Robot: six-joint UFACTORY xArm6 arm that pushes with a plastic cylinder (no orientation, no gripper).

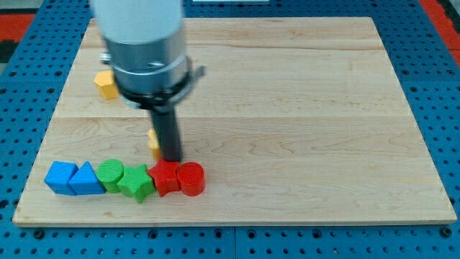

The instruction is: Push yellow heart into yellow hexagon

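Note:
The yellow hexagon [106,83] lies near the board's upper left, partly behind the arm's body. The yellow heart [153,141] shows only as a sliver at the left side of the dark rod, most of it hidden. My tip [172,157] rests on the board at the heart's right side, touching or nearly touching it, just above the red blocks. The hexagon is up and to the left of the heart, well apart from it.
A row of blocks lies along the view's bottom left: a blue cube [60,177], a blue triangle [86,180], a green cylinder [111,173], a green star [136,183], a red star [164,177], a red cylinder [191,179]. The board's front edge [230,219] runs just below them.

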